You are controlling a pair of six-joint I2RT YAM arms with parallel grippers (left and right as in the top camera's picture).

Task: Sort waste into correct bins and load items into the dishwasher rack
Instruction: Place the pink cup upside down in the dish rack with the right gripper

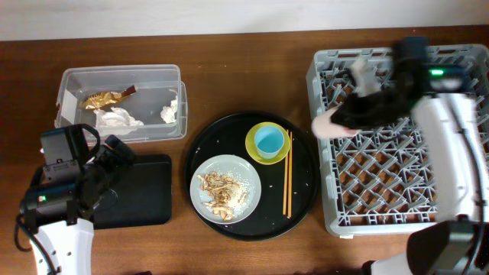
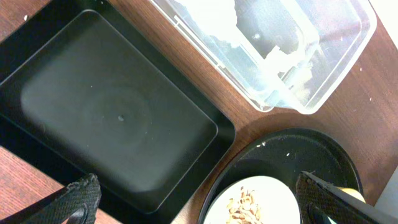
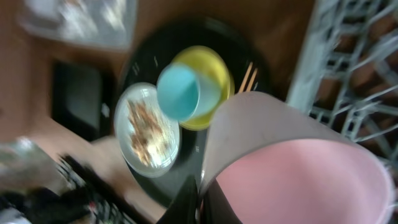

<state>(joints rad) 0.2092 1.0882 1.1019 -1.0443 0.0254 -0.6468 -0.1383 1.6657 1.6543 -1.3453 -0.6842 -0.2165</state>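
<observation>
My right gripper [image 1: 348, 121] is shut on the rim of the pale pink cup [image 1: 330, 127], which fills the right wrist view [image 3: 292, 168], and holds it over the left edge of the grey dishwasher rack [image 1: 397, 221]. The light blue cup [image 1: 269, 140] sits in the yellow bowl [image 1: 252, 147] on the round black tray. The white plate [image 1: 246, 182] carries tan food scraps [image 1: 219, 192]. Chopsticks [image 1: 287, 174] lie beside it. My left gripper [image 2: 199, 202] is open and empty above the black rectangular tray [image 2: 118, 112]. The clear tub [image 1: 122, 76] holds white tissues [image 1: 118, 118] and the gold wrapper [image 1: 105, 98].
The round black tray [image 1: 306, 200] sits between the black rectangular tray and the rack. The clear tub stands at the back left, just behind the rectangular tray. The right arm [image 1: 451, 153] reaches over the rack.
</observation>
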